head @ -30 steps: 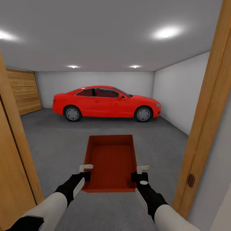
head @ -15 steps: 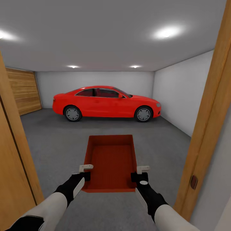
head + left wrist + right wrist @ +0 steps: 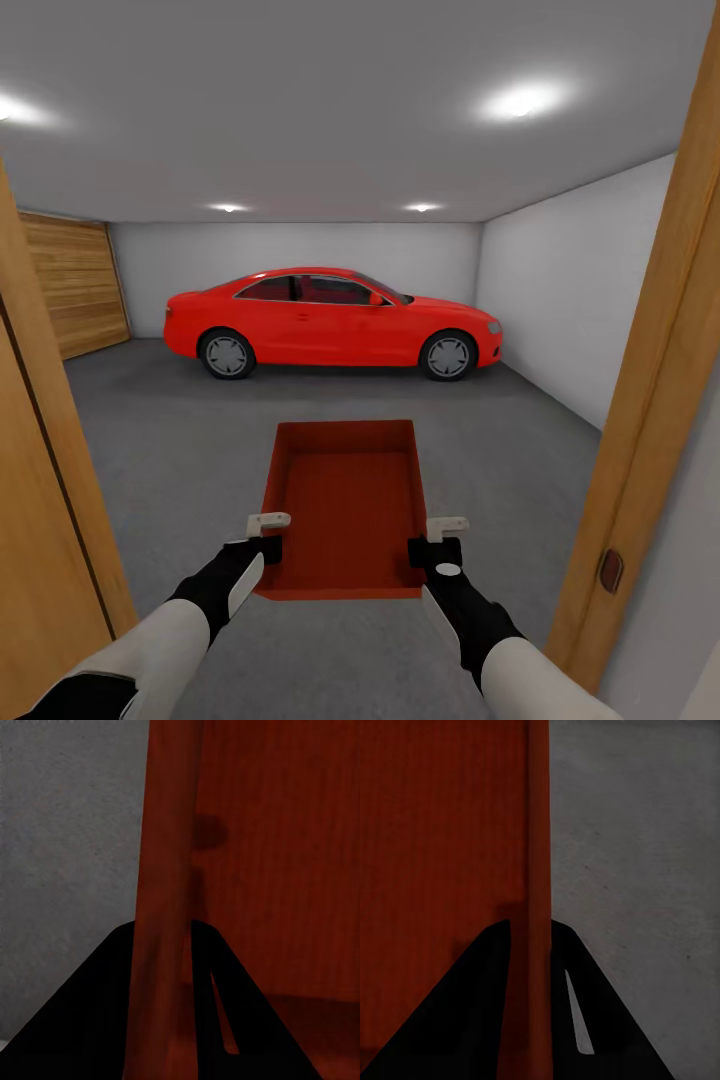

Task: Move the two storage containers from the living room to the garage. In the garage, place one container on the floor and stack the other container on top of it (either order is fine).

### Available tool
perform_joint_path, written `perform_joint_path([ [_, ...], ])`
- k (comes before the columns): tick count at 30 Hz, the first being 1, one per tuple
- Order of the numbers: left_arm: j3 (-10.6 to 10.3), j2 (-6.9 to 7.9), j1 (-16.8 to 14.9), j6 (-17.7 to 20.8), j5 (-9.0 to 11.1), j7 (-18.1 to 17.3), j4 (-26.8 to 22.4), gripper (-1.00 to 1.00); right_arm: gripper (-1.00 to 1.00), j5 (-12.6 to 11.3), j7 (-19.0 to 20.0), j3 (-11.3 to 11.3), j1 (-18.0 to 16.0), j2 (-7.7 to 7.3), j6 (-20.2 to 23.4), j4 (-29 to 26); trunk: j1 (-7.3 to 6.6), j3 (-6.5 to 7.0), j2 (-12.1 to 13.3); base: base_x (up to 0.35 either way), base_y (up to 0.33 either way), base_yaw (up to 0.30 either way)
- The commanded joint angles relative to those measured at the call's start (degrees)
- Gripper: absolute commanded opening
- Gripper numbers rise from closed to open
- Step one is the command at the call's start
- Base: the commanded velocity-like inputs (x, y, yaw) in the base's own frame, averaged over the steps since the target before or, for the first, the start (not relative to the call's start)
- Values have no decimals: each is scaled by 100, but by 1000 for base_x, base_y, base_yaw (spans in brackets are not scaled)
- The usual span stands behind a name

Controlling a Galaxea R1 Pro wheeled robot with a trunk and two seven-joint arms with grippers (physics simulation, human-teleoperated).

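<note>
Red-orange container (image 3: 345, 505) between both claws, apparently gripped.

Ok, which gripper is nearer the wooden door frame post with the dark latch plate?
Right. The right gripper clamps the storage container on the wall toward that post; the left gripper clamps the opposite wall, farther away.

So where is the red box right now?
In the head view the storage container is low in the middle, held between the left gripper and right gripper, above the grey floor, with the red car ahead.
</note>
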Motion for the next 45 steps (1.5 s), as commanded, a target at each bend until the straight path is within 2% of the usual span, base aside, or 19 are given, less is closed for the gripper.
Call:
perform_joint_path([
  [1, 132, 297, -9, -334, -132, 99, -28, -100, -100, -78, -35, 53, 0, -7, 33, 5, 1, -9, -7, 0, 0, 0],
  [10, 132, 297, -9, -334, -132, 99, -23, -100, -100, -78, -35, 53, 0, -7, 33, 5, 1, -9, -7, 19, 0, 0],
  [34, 132, 297, -9, -334, -132, 99, -23, -100, -100, -78, -35, 53, 0, -7, 33, 5, 1, -9, -7, 299, 0, 0],
  [45, 132, 297, -9, -334, -132, 99, -23, -100, -100, -78, -35, 53, 0, -7, 33, 5, 1, -9, -7, 63, 21, 0],
])
